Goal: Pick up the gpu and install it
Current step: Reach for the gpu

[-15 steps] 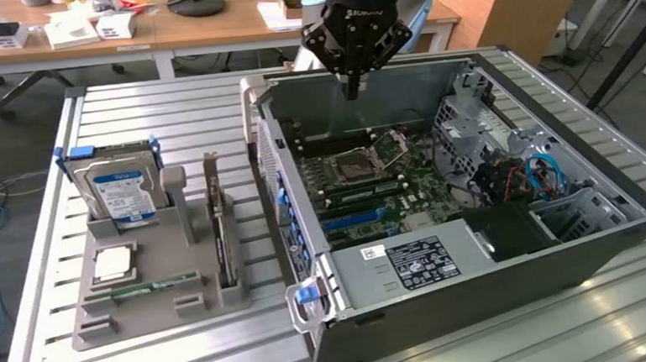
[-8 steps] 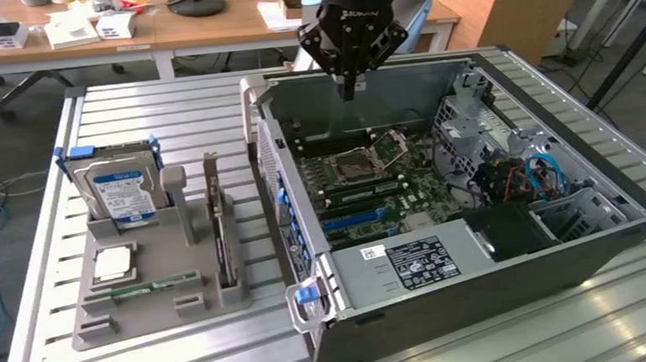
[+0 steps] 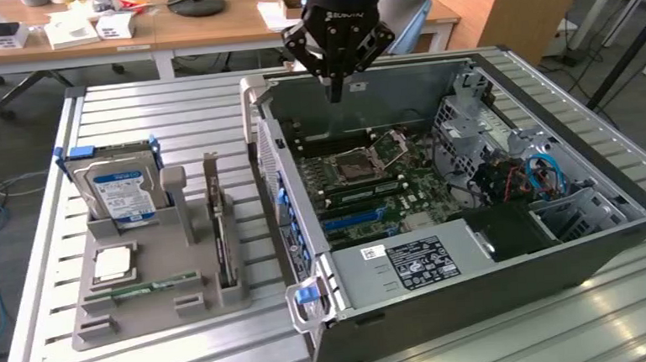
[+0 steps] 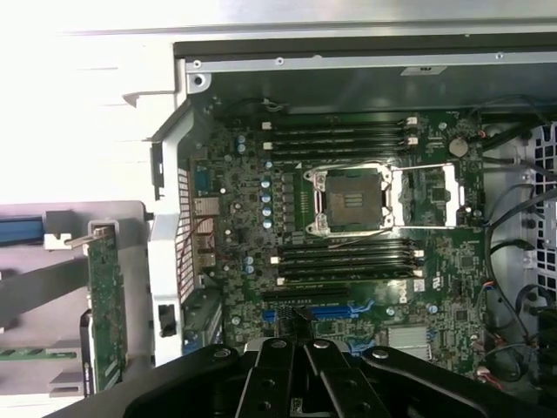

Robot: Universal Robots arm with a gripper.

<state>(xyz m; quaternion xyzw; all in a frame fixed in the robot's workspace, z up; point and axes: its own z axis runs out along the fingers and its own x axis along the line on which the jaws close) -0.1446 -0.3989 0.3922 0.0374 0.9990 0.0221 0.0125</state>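
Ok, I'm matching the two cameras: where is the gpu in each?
Exterior view: the gpu stands on edge in the grey holder, to the exterior view's left of the open case.
Wrist view: the gpu is the green-faced card in that holder, outside the case wall.
Shared landmark: the CPU socket.

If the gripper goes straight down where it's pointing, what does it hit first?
The gripper would likely meet the green motherboard inside the open grey computer case, near its blue slots; depth is unclear.
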